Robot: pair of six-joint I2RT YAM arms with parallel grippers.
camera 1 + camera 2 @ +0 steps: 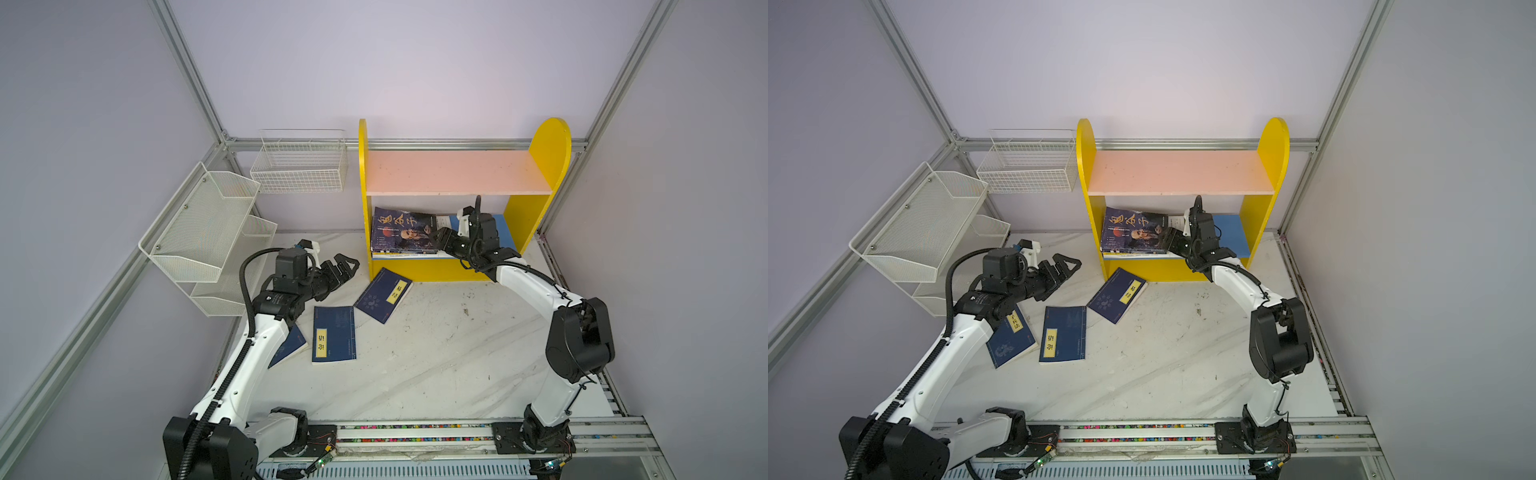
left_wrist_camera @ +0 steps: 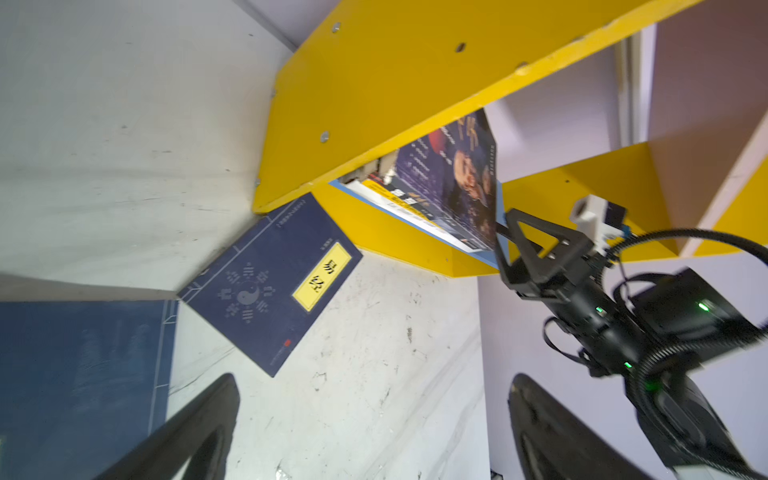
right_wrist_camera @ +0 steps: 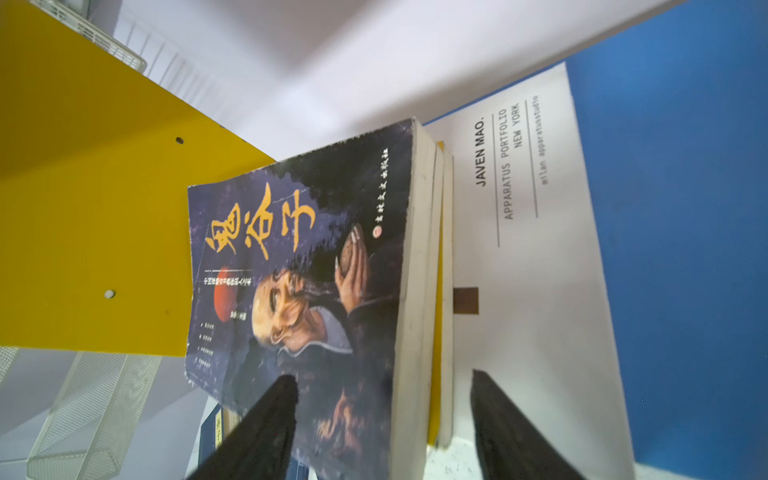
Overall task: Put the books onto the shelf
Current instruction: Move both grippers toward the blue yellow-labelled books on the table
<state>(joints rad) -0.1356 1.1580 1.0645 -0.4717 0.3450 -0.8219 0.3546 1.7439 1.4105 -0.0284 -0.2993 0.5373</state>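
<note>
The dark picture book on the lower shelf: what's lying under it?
Only edges show of a yellow book; whether more lie there is hidden. Beneath is a large white book on the blue board.

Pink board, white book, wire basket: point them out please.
Pink board [image 1: 453,171]: in a top view, middle of its top.
White book [image 3: 540,291]: right wrist view, bare cover.
Wire basket [image 1: 299,180]: in a top view, front mesh.

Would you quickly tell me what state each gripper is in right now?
Left gripper: open, empty, above the table.
Right gripper: open, jaws astride the edge of the dark book on the shelf, not clamped.
</note>
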